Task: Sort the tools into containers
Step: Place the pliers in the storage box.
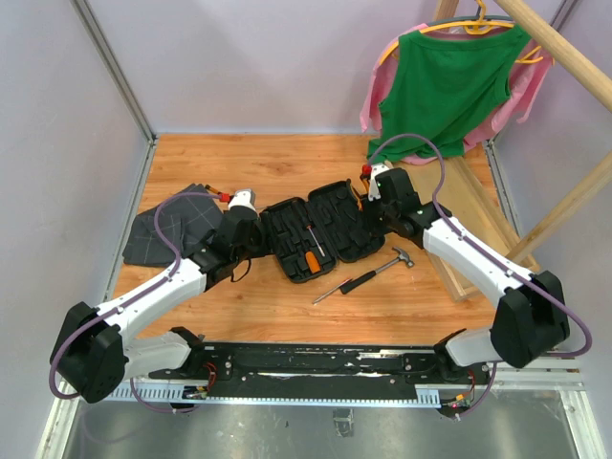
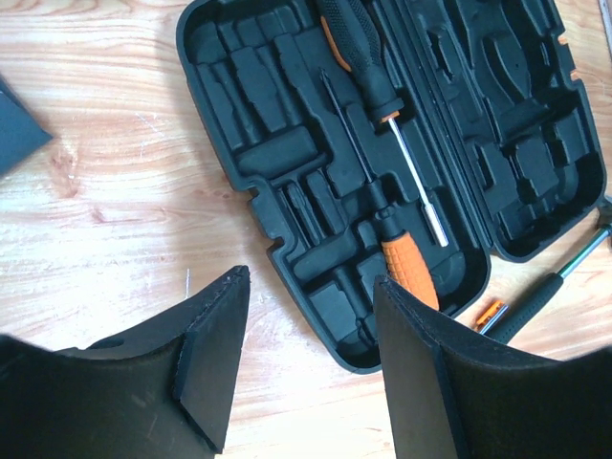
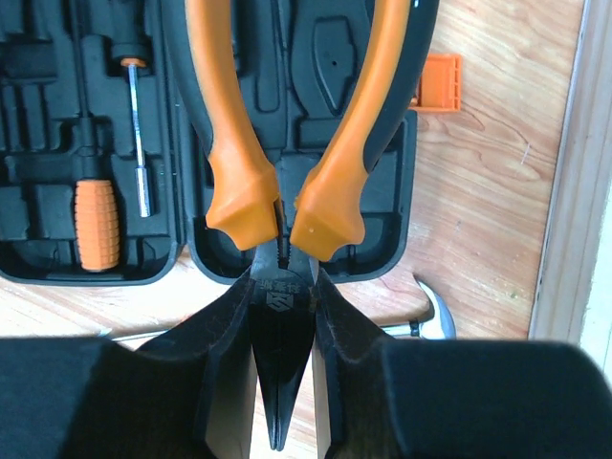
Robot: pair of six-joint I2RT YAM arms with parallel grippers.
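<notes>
Left gripper [image 2: 308,368]: fingers apart, holding nothing, at 9 o'clock of tool case [image 2: 287,158].
Right gripper [image 3: 282,320]: clamped on nose of pliers [image 3: 337,191], at the case's 2 o'clock; handle ends cut off.
Screwdrivers: three. Two in case slots, orange-handled [image 2: 409,273] and black-handled [image 2: 359,57]; a third [image 1: 330,294] on table [image 1: 239,306] at 5 o'clock.
Hammer [image 1: 402,256]: one, beside it.

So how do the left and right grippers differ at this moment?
The left gripper has its jaws apart and holds nothing; the right gripper is closed on the steel nose of the pliers. The left gripper sits at the left side of the tool case; the right gripper is at its right side, with the pliers' orange handles reaching over that half. Both are close to the same open case.
</notes>
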